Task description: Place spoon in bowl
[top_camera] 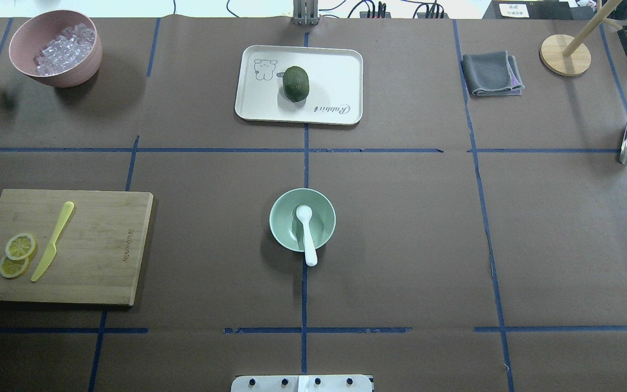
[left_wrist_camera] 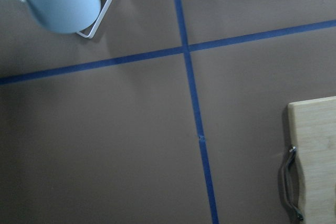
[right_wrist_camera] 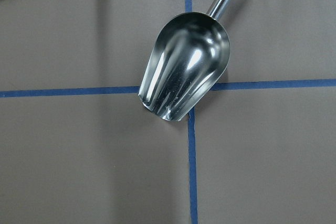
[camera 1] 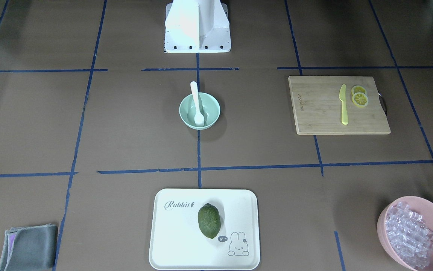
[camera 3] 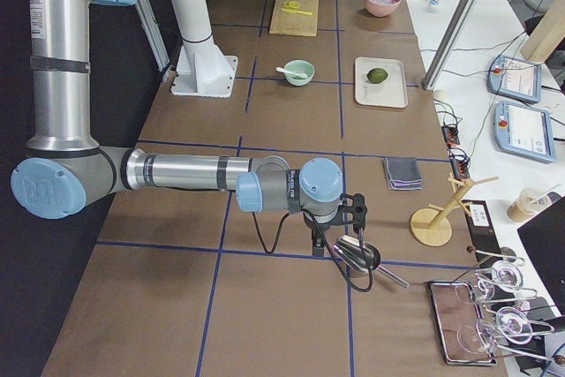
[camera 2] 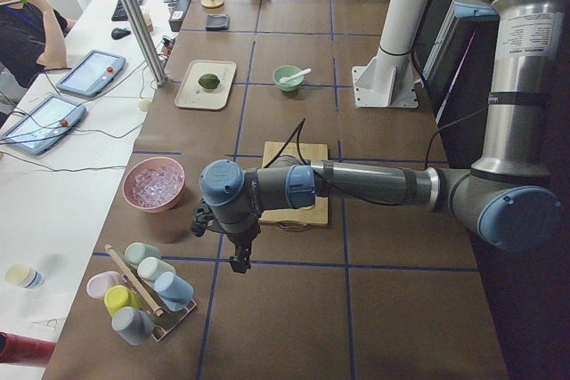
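So the white spoon (top_camera: 306, 231) is sitting in the mint-green bowl (top_camera: 280, 218), smack in the middle of the table on the centre tape line. The scoop end is down inside the bowl. The handle leans on the rim and pokes out over it on the robot's side. Nothing is touching either of them.

Both arms are way out at the table ends, well apart from the bowl. The left gripper (camera 2: 239, 264) hangs high over the tape, between the cutting board (top_camera: 90, 245) and the rack of pastel cups (camera 2: 142, 295). It only shows up in the side view, so I can't tell how wide the claw is. Same deal with the right gripper (camera 3: 316, 243), also a can't-tell. It sits high above the metal scoop (right_wrist_camera: 184, 72), which lies on a tape crossing.

Other stuff on the table:
- The yellow plastic knife (top_camera: 52, 239) and two lemon slices (top_camera: 19, 247) are on the cutting board.
- The pink bowl (top_camera: 73, 62) of clear ice cubes is in the far left corner.
- The white rabbit tray (top_camera: 335, 71) has a dark green bumpy fruit (top_camera: 296, 83) on it.
- A folded grey cloth (top_camera: 490, 73) is over on the right.
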`<control>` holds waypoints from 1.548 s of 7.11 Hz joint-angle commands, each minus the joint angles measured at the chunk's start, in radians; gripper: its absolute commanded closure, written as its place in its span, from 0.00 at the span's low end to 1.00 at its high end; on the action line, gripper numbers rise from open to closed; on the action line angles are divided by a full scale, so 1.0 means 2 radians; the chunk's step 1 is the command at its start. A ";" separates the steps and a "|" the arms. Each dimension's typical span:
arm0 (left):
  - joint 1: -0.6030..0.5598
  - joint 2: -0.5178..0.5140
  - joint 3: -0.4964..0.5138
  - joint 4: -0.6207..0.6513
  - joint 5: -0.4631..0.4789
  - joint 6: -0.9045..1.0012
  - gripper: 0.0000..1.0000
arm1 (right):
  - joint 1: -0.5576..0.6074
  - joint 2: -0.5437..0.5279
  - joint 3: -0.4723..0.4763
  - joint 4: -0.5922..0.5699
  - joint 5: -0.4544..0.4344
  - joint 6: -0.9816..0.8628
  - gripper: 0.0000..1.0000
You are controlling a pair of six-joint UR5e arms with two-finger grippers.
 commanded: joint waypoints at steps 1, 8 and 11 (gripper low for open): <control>-0.003 0.016 0.023 -0.039 0.000 -0.003 0.00 | 0.000 -0.001 -0.002 0.000 0.001 0.000 0.00; -0.001 0.015 0.024 -0.045 0.000 -0.045 0.00 | 0.000 -0.001 -0.004 0.004 0.000 0.000 0.00; 0.000 0.014 0.023 -0.046 0.000 -0.045 0.00 | 0.000 -0.001 -0.004 0.004 0.000 0.000 0.00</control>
